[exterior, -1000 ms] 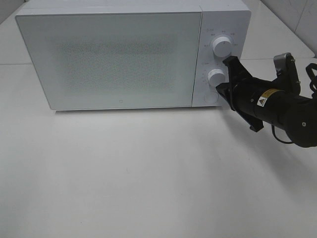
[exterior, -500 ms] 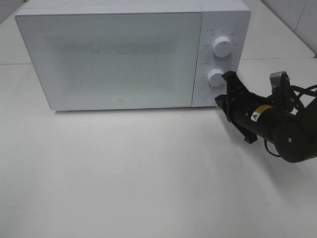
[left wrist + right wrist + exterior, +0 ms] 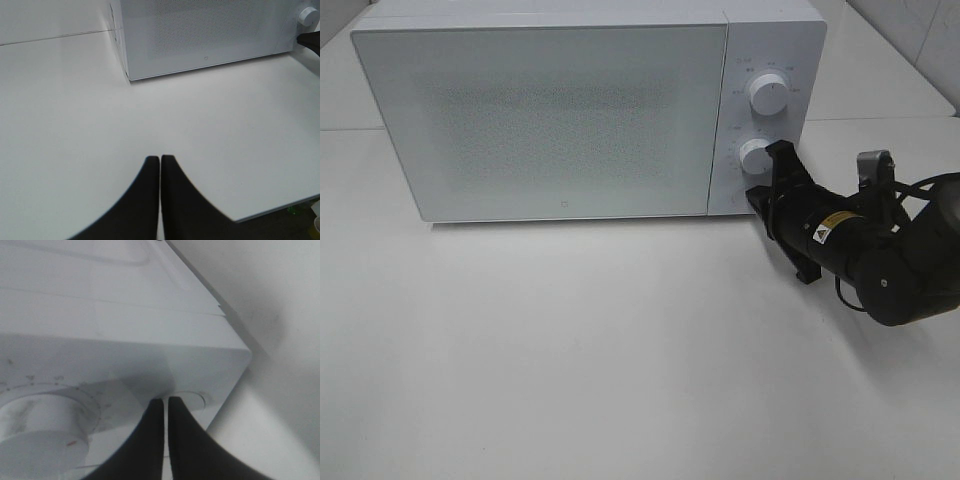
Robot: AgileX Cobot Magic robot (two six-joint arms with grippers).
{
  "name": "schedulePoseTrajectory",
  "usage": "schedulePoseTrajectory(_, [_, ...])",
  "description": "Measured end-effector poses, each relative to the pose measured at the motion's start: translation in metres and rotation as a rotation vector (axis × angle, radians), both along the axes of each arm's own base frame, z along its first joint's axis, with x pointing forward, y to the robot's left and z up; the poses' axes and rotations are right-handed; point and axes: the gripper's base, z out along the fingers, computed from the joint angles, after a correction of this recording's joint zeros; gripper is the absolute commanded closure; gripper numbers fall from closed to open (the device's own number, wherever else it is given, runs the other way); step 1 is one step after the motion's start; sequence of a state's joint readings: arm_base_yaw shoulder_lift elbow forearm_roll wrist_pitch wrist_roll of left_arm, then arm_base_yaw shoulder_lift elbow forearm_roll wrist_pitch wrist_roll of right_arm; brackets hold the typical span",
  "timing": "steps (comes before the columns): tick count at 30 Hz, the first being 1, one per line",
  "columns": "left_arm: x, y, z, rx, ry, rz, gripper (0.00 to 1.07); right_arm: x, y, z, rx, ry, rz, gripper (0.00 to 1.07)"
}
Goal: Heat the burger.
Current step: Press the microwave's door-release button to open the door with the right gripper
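Tabletop, white, takes up the near part of the high view. The left tool shows only in its own wrist view. Its two dark fingers are pressed together with nothing between them, above the tabletop and well short of the microwave. The roots of the fingers are cut off by the picture's edge.

Farther back, on the right, the right tool is plainly visible in the high view at the front of its own black wrist housing. Its wrist view shows the fingers closed tip to tip and holding nothing. The tips are at the edge of the round button in the lower corner of the control panel, just below the lower knob. I cannot tell whether they press the button or only meet it. The upper knob stands apart from the tool.

The microwave sits at the back of the tabletop with its door shut. The door's speckled pale panel cannot be seen through. The burger appears in none of the views, so I cannot tell where it is.
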State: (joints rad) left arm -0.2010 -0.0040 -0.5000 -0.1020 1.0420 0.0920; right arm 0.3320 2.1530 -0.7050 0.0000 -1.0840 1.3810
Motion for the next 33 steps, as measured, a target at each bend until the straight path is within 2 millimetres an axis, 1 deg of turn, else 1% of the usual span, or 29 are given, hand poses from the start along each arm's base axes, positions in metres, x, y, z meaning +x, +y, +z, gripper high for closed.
schedulePoseTrajectory(8, [0.0,0.0,0.0,0.0,0.0,0.0,1.06,0.009,0.008,-0.001,-0.02,0.049,0.021,1.07])
schedulePoseTrajectory(26, [0.0,0.0,0.0,0.0,0.0,0.0,1.06,0.017,0.01,-0.001,-0.027,0.076,0.011,1.07])
schedulePoseTrajectory(29, [0.0,0.0,0.0,0.0,0.0,0.0,1.06,0.022,0.011,0.0,-0.02,0.076,-0.002,1.07])
schedulePoseTrajectory(33, [0.0,0.0,0.0,0.0,0.0,0.0,1.06,0.023,0.011,0.0,-0.025,0.09,-0.002,1.07])
